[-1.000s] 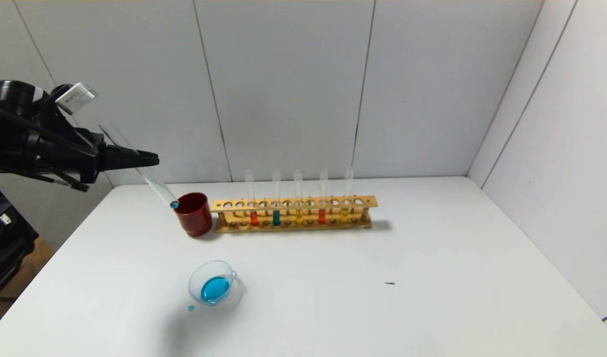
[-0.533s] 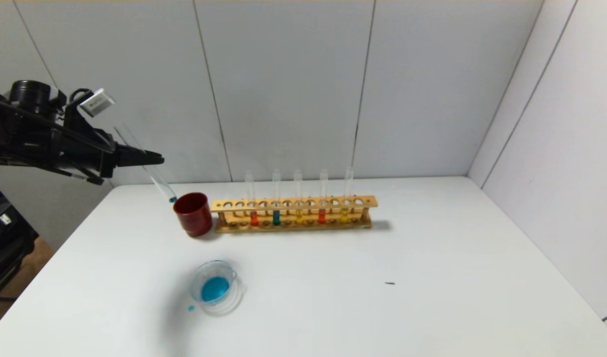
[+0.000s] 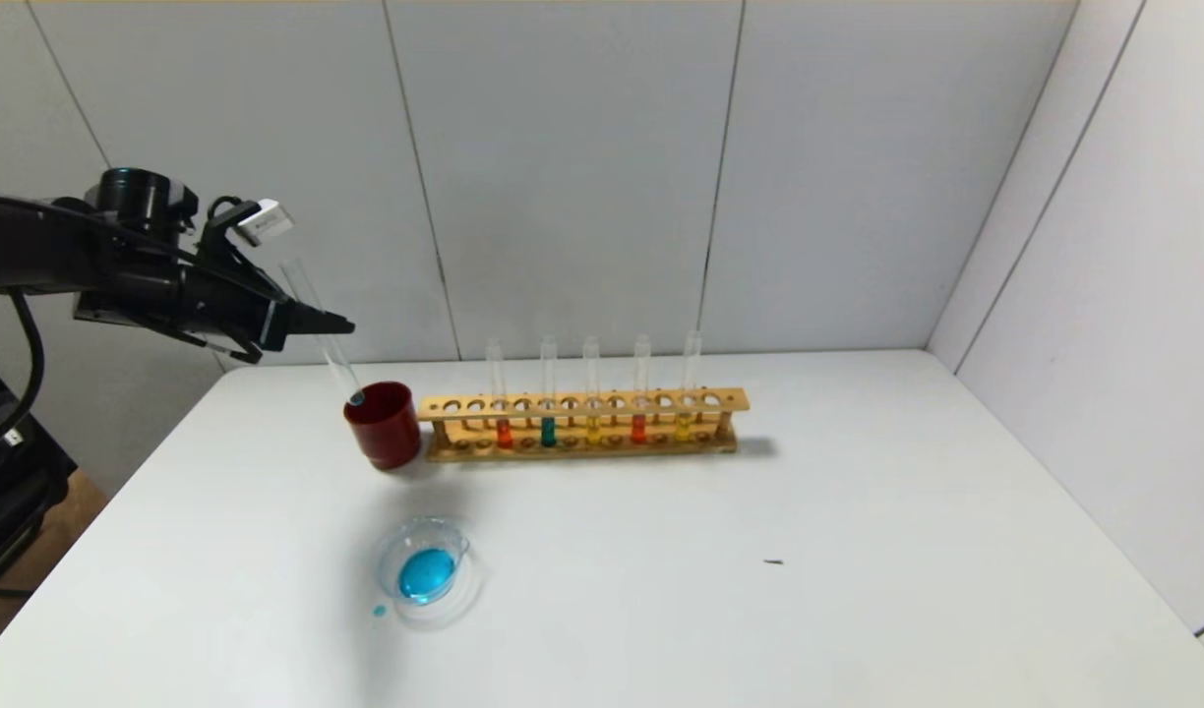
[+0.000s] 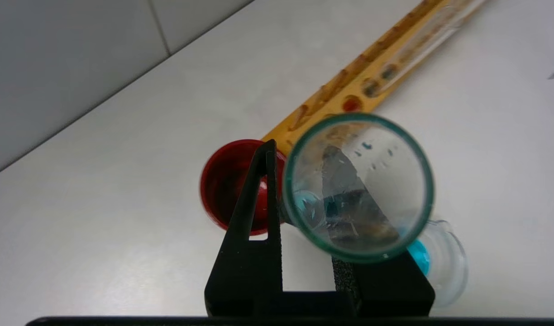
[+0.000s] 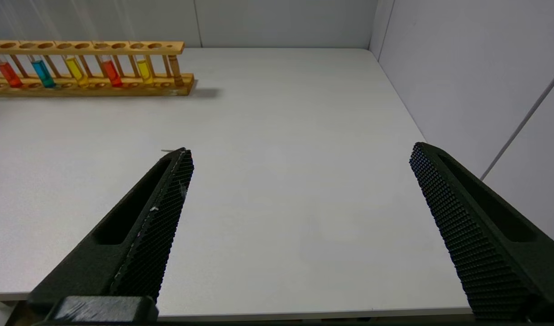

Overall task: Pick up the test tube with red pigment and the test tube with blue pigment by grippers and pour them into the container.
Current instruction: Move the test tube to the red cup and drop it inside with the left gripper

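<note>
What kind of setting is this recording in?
Most likely a mock chemistry bench in a robot test cell: a wooden test tube rack holding coloured liquids, a glass dish of blue liquid, all on a plain white table enclosed by grey panels.

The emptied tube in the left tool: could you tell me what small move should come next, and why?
Probably lower it straight into the dark red cup. The left tool holds the test tube at a tilt with its bottom tip at the cup's rim, and the blue pigment already lies in the container.
</note>
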